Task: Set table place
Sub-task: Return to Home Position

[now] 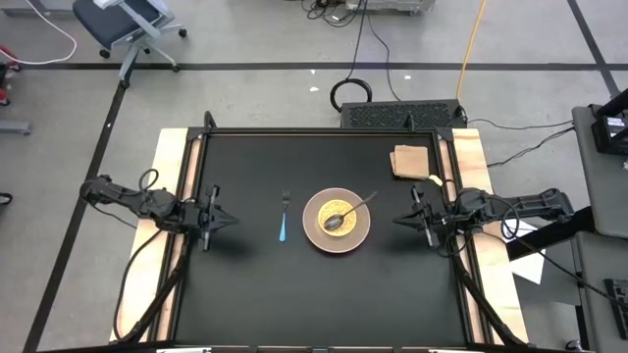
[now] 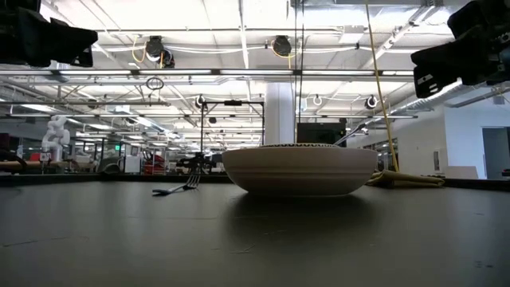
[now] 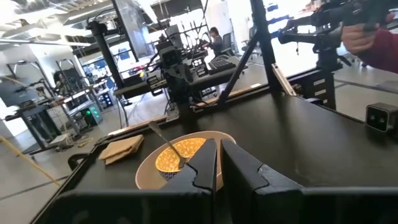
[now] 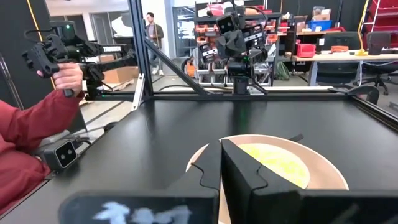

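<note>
The table (image 1: pixel 245 294) is laid near its middle. A brown plate (image 1: pixel 361 231) sits there with a yellow bowl (image 1: pixel 345 208) on it. A silver spoon (image 1: pixel 358 206) rests with its head in the bowl, and its handle slants out over the rim toward the far right corner. A light blue fork (image 1: pixel 284 221) lies flat just beside the plate on the left arm's side, apart from it, with its tines pointing toward the far edge. A small tan mat (image 1: pixel 411 162) lies near the far right corner, well apart from the plate.

The left gripper (image 1: pixel 228 218) hangs above the tabletop near the left edge and points inward at the fork and plate. Its fingers (image 3: pixel 202 168) are pressed together on nothing, with only a thin seam between them in its wrist view. The right gripper (image 1: pixel 399 218) mirrors it on the other side, near the right edge and aimed at the plate. Its fingers (image 4: pixel 239 171) are likewise closed and empty.

Beyond the table a person in a red sleeve (image 4: pixel 28 130) stands at the side (a hand (image 4: pixel 67 76) grips a dark handheld device).
</note>
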### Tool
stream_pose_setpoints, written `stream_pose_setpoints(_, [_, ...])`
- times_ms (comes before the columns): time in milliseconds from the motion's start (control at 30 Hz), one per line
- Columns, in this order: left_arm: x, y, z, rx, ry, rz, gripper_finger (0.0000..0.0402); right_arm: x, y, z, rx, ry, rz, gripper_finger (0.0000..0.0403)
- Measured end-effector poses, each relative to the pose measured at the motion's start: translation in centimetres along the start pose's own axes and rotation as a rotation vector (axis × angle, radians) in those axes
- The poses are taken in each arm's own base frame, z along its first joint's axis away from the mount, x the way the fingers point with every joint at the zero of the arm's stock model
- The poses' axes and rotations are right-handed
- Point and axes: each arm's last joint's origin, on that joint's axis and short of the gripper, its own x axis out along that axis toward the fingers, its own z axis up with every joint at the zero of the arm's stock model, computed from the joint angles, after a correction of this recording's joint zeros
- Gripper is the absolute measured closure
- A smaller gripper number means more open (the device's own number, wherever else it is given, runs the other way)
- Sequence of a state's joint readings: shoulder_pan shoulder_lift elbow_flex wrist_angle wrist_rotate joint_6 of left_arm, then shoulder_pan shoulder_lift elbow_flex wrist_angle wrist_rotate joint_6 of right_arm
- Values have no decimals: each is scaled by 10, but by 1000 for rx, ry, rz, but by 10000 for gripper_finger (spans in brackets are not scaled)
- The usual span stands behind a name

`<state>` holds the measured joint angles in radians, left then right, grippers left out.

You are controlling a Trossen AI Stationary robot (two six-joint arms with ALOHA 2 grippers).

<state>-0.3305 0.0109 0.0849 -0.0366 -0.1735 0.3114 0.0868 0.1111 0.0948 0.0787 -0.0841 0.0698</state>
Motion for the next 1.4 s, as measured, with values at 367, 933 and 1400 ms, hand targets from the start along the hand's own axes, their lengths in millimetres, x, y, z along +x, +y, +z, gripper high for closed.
stream_pose_setpoints(367, [0,-1,-4,2,46,-6,373,0,4,-1,23,21,155,403])
stream_pose_setpoints(933, [-1,2,-5,-26,95,78,373,0,3,2,-6,-64,101,403])
stream_pose_setpoints(1400, [-1,8,-8,-12,146,191,373,-1,-10,3,-36,-74,-62,403])
